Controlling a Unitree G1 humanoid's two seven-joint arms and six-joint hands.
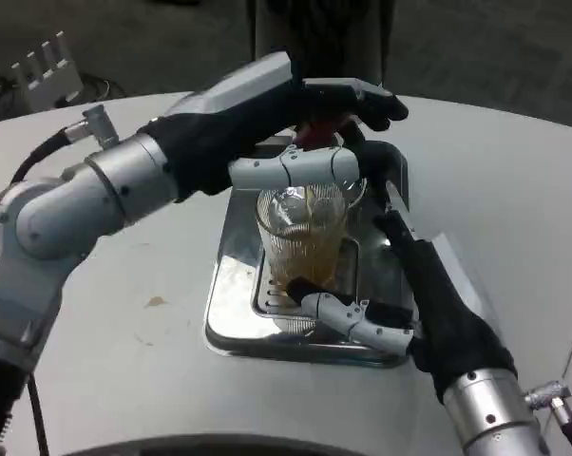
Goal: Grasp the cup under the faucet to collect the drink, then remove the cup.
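A clear ribbed cup [303,237], about half full of amber drink, stands on the steel drip tray [231,318] under the faucet. My right hand [414,275] reaches in from the right and is open beside the cup, not yet gripping it; a white finger [291,171] of my left hand crosses the cup near the rim and one of my right hand lies at its base. My left hand [267,104] comes from the left and lies over the red faucet lever [316,131], its dark fingertips [371,100] reaching past it. Its palm hides most of the faucet, so its hold on the lever is unclear.
The tray sits mid-table on the round white table [124,361]. A small brown stain [154,302] marks the table left of the tray. My left forearm [86,199] spans the left side, and the table's far edge curves behind the faucet.
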